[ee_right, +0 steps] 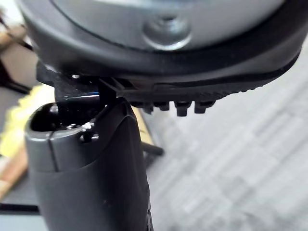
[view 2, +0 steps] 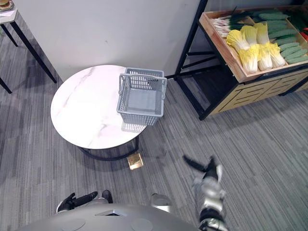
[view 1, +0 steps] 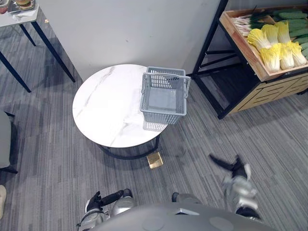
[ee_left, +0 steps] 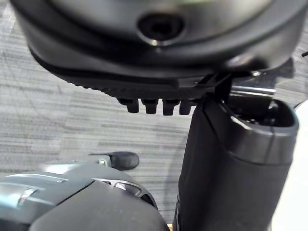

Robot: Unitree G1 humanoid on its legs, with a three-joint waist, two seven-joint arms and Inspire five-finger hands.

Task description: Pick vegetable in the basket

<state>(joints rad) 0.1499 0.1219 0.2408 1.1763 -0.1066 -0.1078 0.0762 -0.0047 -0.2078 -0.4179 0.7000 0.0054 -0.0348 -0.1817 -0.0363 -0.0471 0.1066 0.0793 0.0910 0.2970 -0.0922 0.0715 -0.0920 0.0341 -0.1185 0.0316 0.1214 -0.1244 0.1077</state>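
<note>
An empty grey wire basket (view 1: 163, 117) stands on the right side of a round white marble table (view 1: 106, 106). Yellow-white cabbages (view 1: 276, 45) lie in a wooden crate shelf (view 1: 255, 67) at the far right, with green cucumbers (view 1: 294, 19) and scallions behind them. My right hand (view 1: 236, 168) hangs over the carpet, right of the table and well short of the shelf, fingers straight and holding nothing. Its thumb (ee_right: 91, 163) shows in the right wrist view, with a yellow blur of cabbages (ee_right: 19, 120) past it. My left hand (view 1: 103, 198) hangs low by my body, relaxed and holding nothing.
A small gold block (view 1: 155, 160) lies on the carpet by the table's base. The shelf's black frame (view 1: 207, 53) stands close to the basket's right. A dark-legged table with a food tray (view 1: 19, 7) is at the far left, and a grey seat (view 1: 4, 139) at the left edge.
</note>
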